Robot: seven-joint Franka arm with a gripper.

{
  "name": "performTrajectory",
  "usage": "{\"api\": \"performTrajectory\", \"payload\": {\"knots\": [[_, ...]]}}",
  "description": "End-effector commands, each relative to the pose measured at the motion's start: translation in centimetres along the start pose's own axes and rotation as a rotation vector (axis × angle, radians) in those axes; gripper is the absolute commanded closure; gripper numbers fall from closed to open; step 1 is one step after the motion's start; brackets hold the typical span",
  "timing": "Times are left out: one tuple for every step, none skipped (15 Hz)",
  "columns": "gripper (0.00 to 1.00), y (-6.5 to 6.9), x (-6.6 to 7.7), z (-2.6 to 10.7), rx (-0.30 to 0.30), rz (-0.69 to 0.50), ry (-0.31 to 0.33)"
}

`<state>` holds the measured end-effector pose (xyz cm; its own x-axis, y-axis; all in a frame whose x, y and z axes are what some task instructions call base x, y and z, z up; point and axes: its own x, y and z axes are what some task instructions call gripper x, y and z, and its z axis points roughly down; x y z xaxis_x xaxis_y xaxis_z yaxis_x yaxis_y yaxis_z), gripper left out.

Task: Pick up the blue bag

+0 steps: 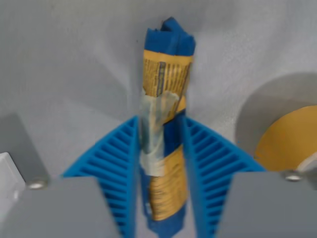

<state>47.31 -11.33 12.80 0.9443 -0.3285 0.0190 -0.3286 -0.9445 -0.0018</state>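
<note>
Wrist view shows the claw with its ribbed blue fingers pinching the blue bag squeezed between them, so the grasp looks made, though whether the bag has left the grey surface I cannot tell.

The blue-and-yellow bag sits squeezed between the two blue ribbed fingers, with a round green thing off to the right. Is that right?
Not quite. In the wrist view, the round thing at the right is yellow, not green. The bag does sit between the two blue ribbed fingers.
</note>
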Motion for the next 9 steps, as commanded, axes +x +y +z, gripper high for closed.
{"api": "performTrajectory", "payload": {"knots": [[1.0, -0.1, -0.8, -0.2, 0.051, 0.019, 0.111], [1.0, -0.1, -0.8, -0.2, 0.051, 0.019, 0.111], [1.0, -0.1, -0.8, -0.2, 0.051, 0.019, 0.111], [1.0, -0.1, -0.8, -0.2, 0.051, 0.019, 0.111], [1.0, -0.1, -0.8, -0.2, 0.051, 0.019, 0.111], [1.0, -0.1, -0.8, -0.7, 0.051, 0.019, 0.11], [1.0, 0.0, -0.8, -1.2, 0.051, 0.019, 0.108], [1.0, 0.0, -0.9, -1.7, 0.05, 0.019, 0.104], [1.0, 0.1, -1.1, -2.2, 0.049, 0.019, 0.096]]}}
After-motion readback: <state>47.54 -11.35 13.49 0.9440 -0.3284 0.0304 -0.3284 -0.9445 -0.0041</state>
